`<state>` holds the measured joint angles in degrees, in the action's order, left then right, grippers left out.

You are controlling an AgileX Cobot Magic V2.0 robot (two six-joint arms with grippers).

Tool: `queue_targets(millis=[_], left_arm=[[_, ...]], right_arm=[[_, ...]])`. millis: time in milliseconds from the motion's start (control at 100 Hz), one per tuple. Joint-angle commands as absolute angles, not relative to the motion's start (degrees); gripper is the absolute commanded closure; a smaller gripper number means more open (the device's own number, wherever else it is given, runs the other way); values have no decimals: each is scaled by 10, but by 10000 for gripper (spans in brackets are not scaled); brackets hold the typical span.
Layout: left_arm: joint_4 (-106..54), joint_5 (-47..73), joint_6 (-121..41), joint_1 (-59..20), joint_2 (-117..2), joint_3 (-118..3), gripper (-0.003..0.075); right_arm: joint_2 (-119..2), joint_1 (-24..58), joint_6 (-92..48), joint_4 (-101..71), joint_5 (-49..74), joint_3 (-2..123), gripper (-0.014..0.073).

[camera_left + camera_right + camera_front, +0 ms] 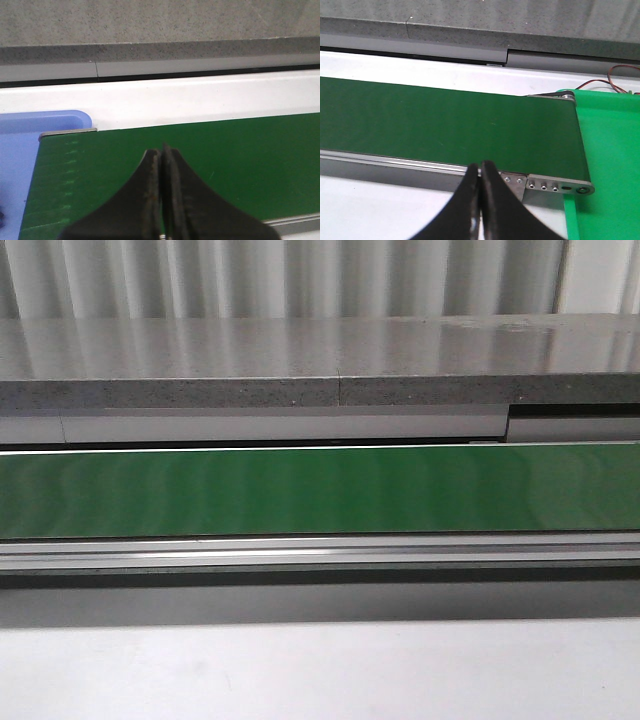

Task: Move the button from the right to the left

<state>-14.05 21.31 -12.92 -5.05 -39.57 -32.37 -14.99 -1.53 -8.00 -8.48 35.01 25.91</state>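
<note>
The button is out of view in every frame. My left gripper [161, 150] is shut with nothing between its black fingers, hovering over the left end of the green conveyor belt [200, 150]. My right gripper [480, 165] is also shut and empty, poised above the near rail of the same belt [445, 125] close to its right end. Neither arm shows in the front view, where only the belt [320, 490] crosses the picture.
A blue tray [20, 150] lies off the belt's left end. A green tray [610, 150] sits past the belt's right end roller, with red wires [620, 80] behind it. A grey stone ledge [320, 360] runs behind the conveyor; white tabletop [320, 670] lies in front.
</note>
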Motion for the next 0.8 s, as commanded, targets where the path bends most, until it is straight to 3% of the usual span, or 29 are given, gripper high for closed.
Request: queue_targets(millis=[0,650,790], left_arm=[[-152,156,-124,-56,-362,-316,740],[-152,141,-130,-56,-164,-204,740],[-74,101,-107,-54,-119,-165,740]], right_arm=[[-154,-14,-86,-83,307,272,660],[-154,-14,-86,-83,307,272,660],[-154,-14,-86,-83,307,272,660]])
